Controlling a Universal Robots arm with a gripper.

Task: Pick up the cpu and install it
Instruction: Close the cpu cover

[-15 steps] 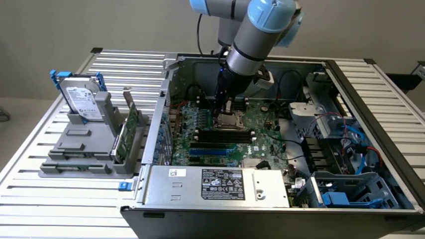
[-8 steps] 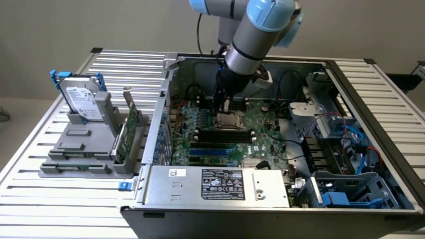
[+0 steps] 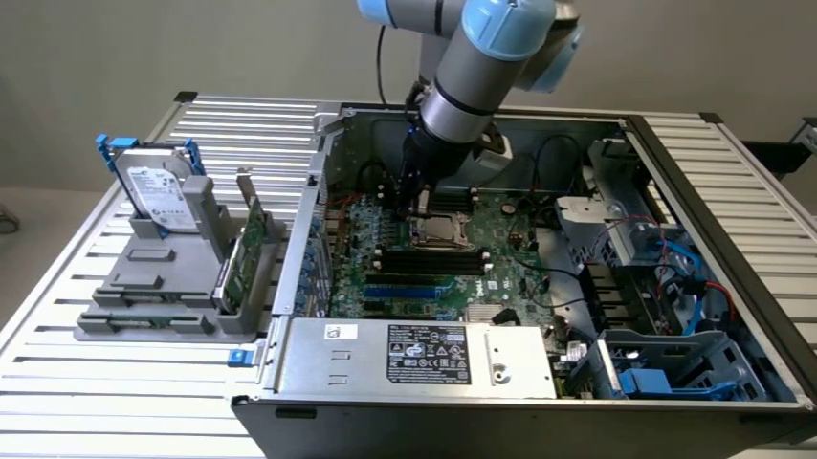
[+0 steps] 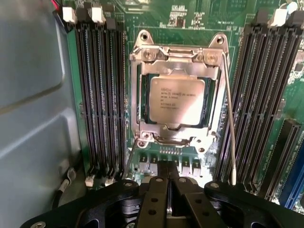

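Exterior view showed the open computer case, the arm reaching over its motherboard. The cpu lay seated in the socket, apart from the fingers, pressed together, empty. Placement looked done; the wire lever seemed unlatched.

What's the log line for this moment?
gripper: shut, empty, near socket | cpu: lying in socket, not held
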